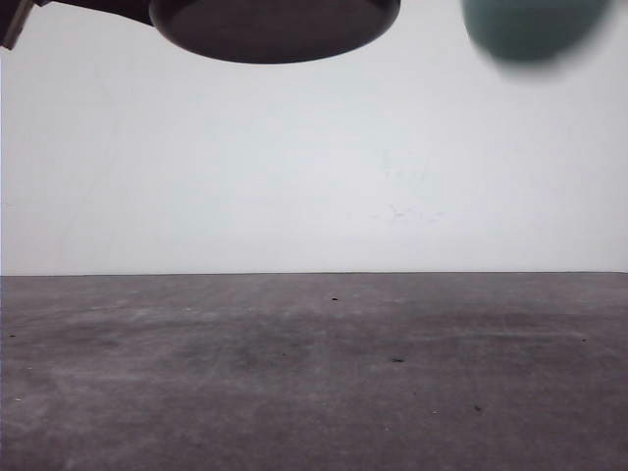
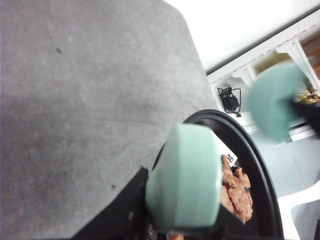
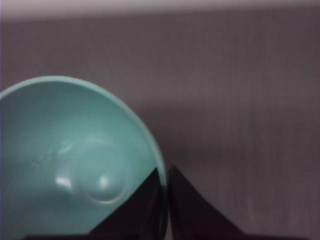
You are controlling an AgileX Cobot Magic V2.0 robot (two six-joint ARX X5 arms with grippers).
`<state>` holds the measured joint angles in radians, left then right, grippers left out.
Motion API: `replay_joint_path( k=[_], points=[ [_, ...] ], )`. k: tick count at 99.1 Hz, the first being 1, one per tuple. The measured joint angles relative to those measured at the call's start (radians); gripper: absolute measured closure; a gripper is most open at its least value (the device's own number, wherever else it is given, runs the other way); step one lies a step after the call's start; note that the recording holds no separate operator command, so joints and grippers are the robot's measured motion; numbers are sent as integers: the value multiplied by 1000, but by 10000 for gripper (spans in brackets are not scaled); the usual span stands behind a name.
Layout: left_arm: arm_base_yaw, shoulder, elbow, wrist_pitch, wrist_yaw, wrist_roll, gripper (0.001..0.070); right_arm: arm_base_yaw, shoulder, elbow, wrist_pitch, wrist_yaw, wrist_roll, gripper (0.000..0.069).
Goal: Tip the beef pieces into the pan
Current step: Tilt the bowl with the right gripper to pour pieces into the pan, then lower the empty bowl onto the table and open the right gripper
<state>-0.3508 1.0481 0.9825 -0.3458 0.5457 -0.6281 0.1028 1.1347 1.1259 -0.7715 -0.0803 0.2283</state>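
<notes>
Right gripper (image 3: 166, 200) pinched the teal bowl's (image 3: 65, 165) rim; bowl empty.
Left gripper, clamped on the pan (image 1: 275, 27) handle (image 2: 185, 177), held it aloft at upper left to receive beef pieces (image 2: 235, 192).

Front view: pan (image 1: 275, 27) cut off at 12 o'clock edge, only underside seen; teal bowl (image 1: 535, 29) blurred, cropped at 1 o'clock. Left wrist: mint handle (image 2: 185, 182) hides most beef pieces (image 2: 235, 192).

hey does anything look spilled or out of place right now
Nothing stands out. The beef pieces sit inside the pan, the teal bowl looks empty, and the grey table shows only a few dark specks, no spilled meat.
</notes>
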Motion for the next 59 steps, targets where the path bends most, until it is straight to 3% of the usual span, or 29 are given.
replay_joint_path(
  k=[9, 20, 37, 59],
  points=[
    [0, 0, 0, 5, 0, 0, 654, -49, 66, -86, -17, -55, 5, 676],
    [0, 0, 0, 4, 0, 0, 654, -48, 104, -187, 85, -107, 9, 674],
    [0, 0, 0, 2, 9, 0, 654, -11, 127, -316, 240, -106, 40, 674],
    [0, 0, 0, -1, 13, 0, 654, -5, 174, -330, 272, -89, 60, 675]
  ],
)
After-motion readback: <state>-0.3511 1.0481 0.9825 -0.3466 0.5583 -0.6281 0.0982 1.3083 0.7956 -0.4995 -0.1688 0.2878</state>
